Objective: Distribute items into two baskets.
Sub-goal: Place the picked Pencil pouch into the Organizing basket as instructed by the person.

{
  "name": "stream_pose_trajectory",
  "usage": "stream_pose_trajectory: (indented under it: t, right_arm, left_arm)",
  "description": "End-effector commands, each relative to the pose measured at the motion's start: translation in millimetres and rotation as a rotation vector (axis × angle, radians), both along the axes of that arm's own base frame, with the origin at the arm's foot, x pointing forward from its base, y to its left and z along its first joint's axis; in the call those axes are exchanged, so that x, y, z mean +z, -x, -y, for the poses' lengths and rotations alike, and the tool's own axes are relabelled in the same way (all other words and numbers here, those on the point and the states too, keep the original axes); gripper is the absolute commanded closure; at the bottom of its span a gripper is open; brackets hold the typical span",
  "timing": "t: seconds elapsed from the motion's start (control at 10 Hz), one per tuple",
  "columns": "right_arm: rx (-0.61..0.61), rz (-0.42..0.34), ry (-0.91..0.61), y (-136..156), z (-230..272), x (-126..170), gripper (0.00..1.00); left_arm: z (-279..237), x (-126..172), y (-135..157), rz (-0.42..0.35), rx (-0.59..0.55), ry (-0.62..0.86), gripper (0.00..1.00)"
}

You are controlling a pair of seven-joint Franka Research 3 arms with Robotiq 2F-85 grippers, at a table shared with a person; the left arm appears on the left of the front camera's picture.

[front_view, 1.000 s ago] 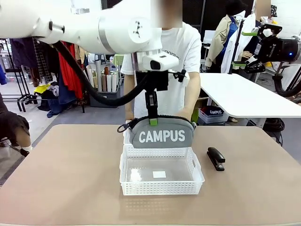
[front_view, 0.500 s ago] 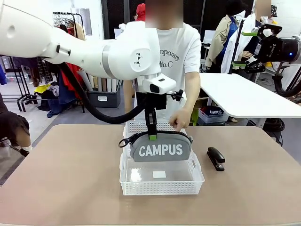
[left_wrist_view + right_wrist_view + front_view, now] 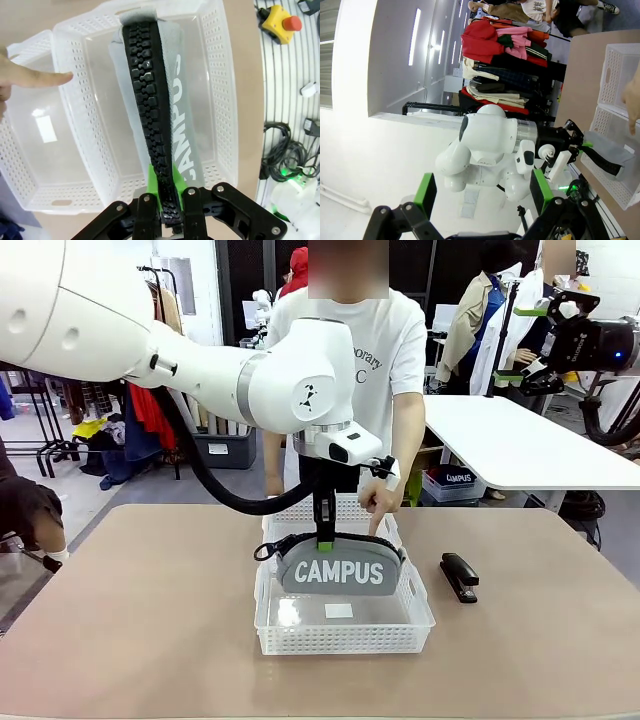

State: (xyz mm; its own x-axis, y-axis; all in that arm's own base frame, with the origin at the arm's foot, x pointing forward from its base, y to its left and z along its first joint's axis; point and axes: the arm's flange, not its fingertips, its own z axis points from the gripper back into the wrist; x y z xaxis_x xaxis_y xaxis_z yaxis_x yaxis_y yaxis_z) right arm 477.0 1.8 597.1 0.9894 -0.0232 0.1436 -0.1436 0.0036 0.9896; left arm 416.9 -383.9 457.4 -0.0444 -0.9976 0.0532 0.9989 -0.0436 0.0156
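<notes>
Even, bright overhead light floods the tan table (image 3: pixel 130 640), with only a soft shadow in front of the white perforated plastic basket (image 3: pixel 340 638) below the left gripper (image 3: pixel 323 532). Ahead of that gripper, the grey fabric zip pouch (image 3: pixel 175 100) is crisp while wide-angle edges bow. Beyond the right gripper (image 3: pixel 482 192), white wall (image 3: pixel 370 100) and light strips (image 3: pixel 414 37) blow out.

White, rounded left arm (image 3: pixel 200 370); black emblem (image 3: pixel 308 397) above the black left gripper (image 3: pixel 323 532); green pads (image 3: pixel 156 185); black ribbed cable (image 3: pixel 215 492) beside it.
</notes>
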Motion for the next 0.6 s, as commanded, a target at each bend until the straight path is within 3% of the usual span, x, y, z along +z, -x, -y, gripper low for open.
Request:
stream_pose_trajectory:
  t: [0.0, 0.5]
  right_arm:
    - [0.0, 0.005, -0.002, 0, 0, 2, 0.0]
    - [0.0, 0.005, -0.002, 0, 0, 2, 0.0]
  left_arm:
    - [-1, -1, 2, -0.018, -0.001, 0.021, 1.0]
    - [12, -22, -5, -0.013, 0.017, 0.033, 1.0]
